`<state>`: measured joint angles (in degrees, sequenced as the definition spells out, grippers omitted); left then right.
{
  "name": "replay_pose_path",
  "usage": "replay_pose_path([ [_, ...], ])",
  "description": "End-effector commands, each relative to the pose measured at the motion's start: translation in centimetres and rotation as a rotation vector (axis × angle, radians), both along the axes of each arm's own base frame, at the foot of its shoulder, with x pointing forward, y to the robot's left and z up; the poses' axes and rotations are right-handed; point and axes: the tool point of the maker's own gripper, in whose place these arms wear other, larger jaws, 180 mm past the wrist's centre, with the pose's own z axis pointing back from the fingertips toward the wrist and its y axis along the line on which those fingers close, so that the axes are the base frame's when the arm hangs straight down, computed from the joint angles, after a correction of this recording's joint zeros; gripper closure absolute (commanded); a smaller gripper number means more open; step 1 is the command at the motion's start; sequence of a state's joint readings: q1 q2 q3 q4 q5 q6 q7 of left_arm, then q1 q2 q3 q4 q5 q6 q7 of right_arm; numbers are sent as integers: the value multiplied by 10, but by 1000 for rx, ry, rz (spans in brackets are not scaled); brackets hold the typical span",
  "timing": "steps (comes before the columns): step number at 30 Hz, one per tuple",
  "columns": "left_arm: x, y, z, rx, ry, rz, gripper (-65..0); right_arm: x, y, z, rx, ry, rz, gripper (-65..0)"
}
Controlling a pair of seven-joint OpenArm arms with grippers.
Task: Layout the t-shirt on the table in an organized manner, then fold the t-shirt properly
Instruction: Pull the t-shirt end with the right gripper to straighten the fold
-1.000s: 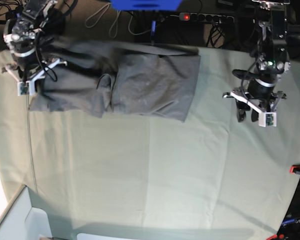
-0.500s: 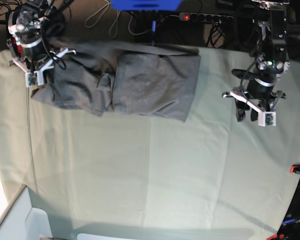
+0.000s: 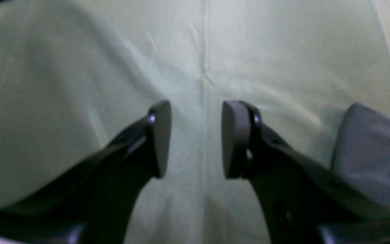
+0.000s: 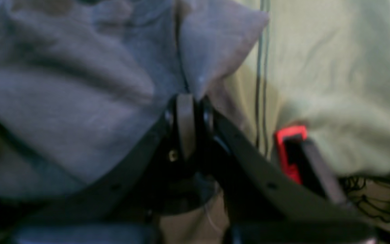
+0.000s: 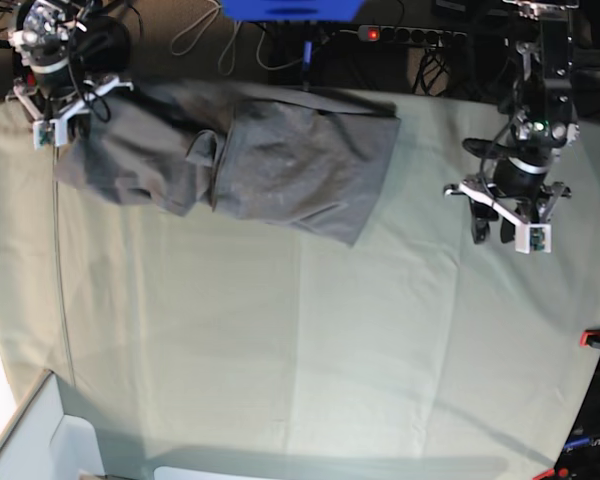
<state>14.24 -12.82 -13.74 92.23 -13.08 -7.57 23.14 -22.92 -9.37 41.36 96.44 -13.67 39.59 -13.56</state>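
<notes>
Across the pale sage-green cloth-covered table [image 5: 310, 350], the crumpled dark grey cotton t-shirt [image 5: 310, 170], upper left to centre, has just skewed: the right gripper [image 5: 59, 132] pinches it, tugging; the left gripper [image 5: 505, 238] gapes, empty. Straightening looks unfinished.

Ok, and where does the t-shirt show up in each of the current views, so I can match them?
Left wrist: the t-shirt, only a part, at the right edge.
Right wrist: fills the upper left and centre, running to the gripper.
Base: upper left to upper centre.
Shared landmark: the pale green cloth, visible beside the t-shirt in all three.
</notes>
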Motion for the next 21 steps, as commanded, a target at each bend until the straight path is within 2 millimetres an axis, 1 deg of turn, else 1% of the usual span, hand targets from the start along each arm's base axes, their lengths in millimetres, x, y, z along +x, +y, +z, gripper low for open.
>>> replay_pose_path([
  [1,8,2,13,11,-49,-5,-242,4,2,4,4,-26,17,0],
  [4,8,2,14,11,-50,-5,-242,0,10,-9,36,2,22,-5],
  [5,8,2,14,11,-50,-5,-242,-1,10,-12,43,8,20,-31],
  [7,8,2,14,11,-50,-5,-242,-3,10,-14,46,13,17,-103],
  [9,8,2,14,11,-50,-5,-242,-2,10,-13,44,11,16,-194],
  [12,8,2,14,11,-50,-5,-242,-3,6,-11,37,7,9,-310],
  [14,8,2,13,11,-49,-5,-242,-6,-9,-4,7,-3,-28,-367],
  [15,7,2,13,11,-47,-5,-242,-8,-16,0,-6,-8,-43,-383],
  [17,6,2,12,11,-46,-5,-242,-7,-20,5,-19,-20,-50,-401],
  [19,6,3,12,11,-44,-5,-242,3,-21,8,-21,-40,-54,-402],
  [21,7,3,13,11,-47,-5,-242,9,-21,6,-10,-50,-62,-402],
])
